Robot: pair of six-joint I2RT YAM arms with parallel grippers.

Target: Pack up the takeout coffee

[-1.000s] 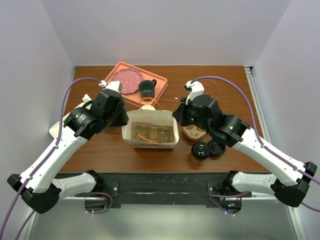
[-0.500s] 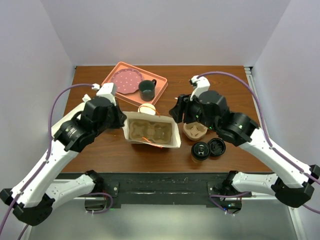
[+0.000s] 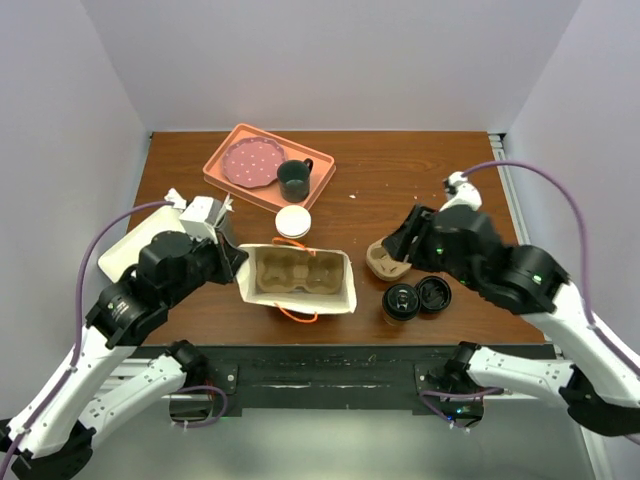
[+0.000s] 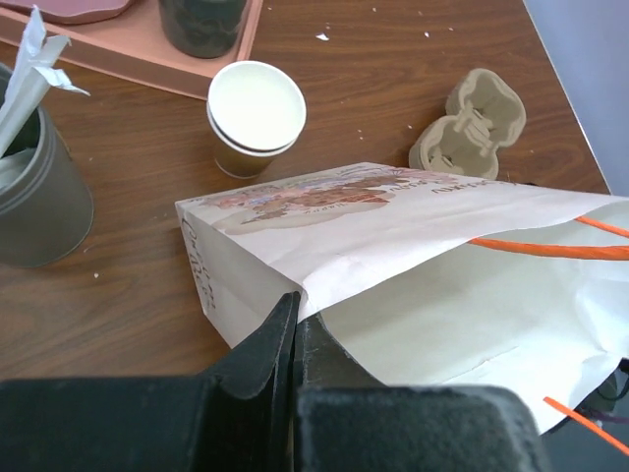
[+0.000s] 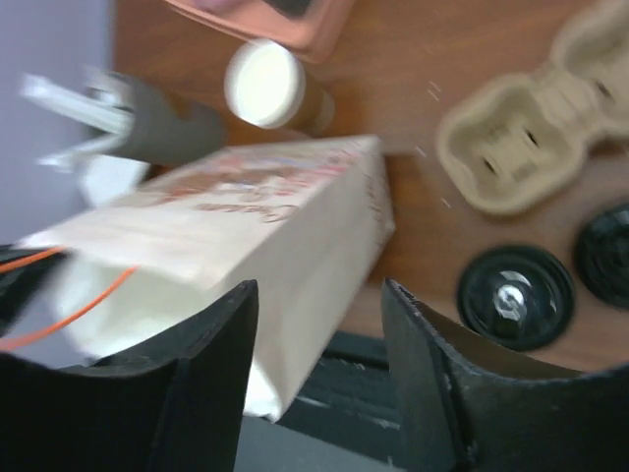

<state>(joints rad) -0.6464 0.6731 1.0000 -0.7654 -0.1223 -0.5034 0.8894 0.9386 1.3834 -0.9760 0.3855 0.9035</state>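
Observation:
The takeout coffee (image 3: 401, 302), a cup with a black lid, stands near the front edge right of the bag and shows in the right wrist view (image 5: 514, 295). A white paper bag (image 3: 300, 282) with orange handles lies open-topped at the centre, with a brown pulp carrier inside it. My left gripper (image 3: 232, 262) is shut on the bag's left rim (image 4: 295, 300). My right gripper (image 3: 400, 238) hangs open above the table right of the bag, holding nothing; the bag (image 5: 256, 226) lies to its left.
A loose black lid (image 3: 434, 294) lies beside the coffee. A second pulp carrier (image 3: 385, 262) sits right of the bag. A cream-topped paper cup (image 3: 293, 221) stands behind the bag. A pink tray (image 3: 215, 165) holds a plate and a dark mug (image 3: 293, 178). A grey tin (image 4: 39, 187) stands left.
My left gripper has shut on the bag's left rim and drawn back toward the near edge. My right gripper has opened, let go of the bag's right side and pulled away to the right.

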